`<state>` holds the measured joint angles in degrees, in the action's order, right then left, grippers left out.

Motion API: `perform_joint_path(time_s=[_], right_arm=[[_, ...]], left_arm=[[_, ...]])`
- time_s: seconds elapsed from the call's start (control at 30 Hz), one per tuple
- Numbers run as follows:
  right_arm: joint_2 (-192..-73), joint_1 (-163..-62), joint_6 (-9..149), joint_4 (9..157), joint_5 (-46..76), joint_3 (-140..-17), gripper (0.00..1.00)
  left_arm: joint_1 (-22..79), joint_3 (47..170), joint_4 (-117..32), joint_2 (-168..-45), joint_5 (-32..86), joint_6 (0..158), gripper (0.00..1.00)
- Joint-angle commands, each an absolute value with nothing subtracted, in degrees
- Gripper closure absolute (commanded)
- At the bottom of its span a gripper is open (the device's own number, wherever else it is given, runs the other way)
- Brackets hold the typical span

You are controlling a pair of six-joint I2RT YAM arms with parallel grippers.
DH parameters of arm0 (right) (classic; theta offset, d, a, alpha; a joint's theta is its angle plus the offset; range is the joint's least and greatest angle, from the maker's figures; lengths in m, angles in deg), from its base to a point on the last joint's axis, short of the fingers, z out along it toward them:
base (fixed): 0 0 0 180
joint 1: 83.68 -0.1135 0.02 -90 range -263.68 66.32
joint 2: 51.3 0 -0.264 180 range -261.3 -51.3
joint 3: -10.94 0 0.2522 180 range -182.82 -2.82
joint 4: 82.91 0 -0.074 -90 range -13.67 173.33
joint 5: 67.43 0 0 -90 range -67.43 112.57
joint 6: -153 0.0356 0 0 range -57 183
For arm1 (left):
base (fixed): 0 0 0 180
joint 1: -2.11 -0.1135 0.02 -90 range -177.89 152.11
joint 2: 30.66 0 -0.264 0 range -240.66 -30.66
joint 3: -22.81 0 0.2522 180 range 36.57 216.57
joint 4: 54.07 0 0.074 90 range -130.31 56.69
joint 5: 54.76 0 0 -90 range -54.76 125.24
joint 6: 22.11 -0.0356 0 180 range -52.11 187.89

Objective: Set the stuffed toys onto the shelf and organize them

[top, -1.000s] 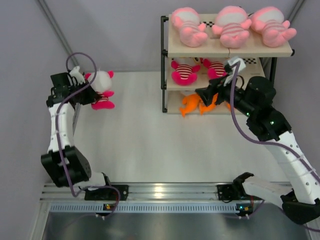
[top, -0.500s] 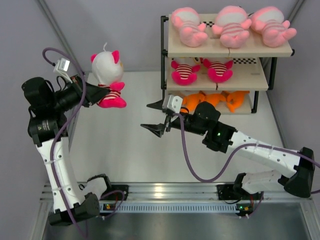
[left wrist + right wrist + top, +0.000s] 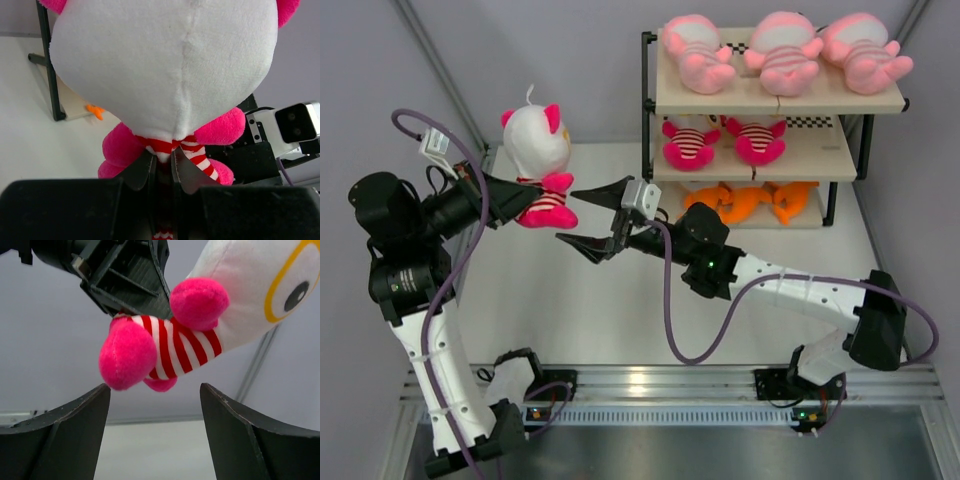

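My left gripper is shut on the striped body of a hot-pink toy with a white head and holds it in the air left of the shelf. The left wrist view shows the toy above my closed fingers. My right gripper is open, its jaws wide apart just right of the held toy. In the right wrist view the toy hangs just ahead of my open gripper. Three pale pink toys lie on the top board, two hot-pink toys on the middle, orange toys on the bottom.
The white tabletop spreads below both arms. A metal rail runs along the near edge with both arm bases. Grey walls close in on the left and behind. A purple cable loops under my right arm.
My left arm has lifted the hot-pink toy higher. My right arm has swung left from the shelf and now has its open jaws by the toy.
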<state>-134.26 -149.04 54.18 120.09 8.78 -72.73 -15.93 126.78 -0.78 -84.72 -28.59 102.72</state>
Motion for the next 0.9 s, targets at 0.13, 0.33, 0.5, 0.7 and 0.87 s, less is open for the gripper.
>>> perform_joint_path(time_s=[0.13,0.33,0.5,0.7,0.87], right_arm=[[-139.6,-151.4,62.6,128.5,8.1,-80.0,0.37],[-139.4,-153.3,66.7,128.4,11.0,-80.5,0.75],[-136.7,-153.5,65.4,121.5,13.1,-81.7,1.00],[-129.7,-153.3,47.7,77.2,18.2,-93.2,1.00],[-127.2,-148.2,43.2,41.6,22.2,-105.7,1.00]], left_arm=[[-16.0,125.2,-1.8,-84.8,-27.3,102.4,1.00],[-16.1,124.6,-1.8,-85.7,-27.1,100.9,1.00],[-16.0,120.3,-1.9,-84.3,-25.2,98.6,0.87],[-16.1,116.9,0.5,-82.9,-18.8,91.6,0.09],[-16.1,115.9,4.8,-84.4,-13.4,87.8,0.07]])
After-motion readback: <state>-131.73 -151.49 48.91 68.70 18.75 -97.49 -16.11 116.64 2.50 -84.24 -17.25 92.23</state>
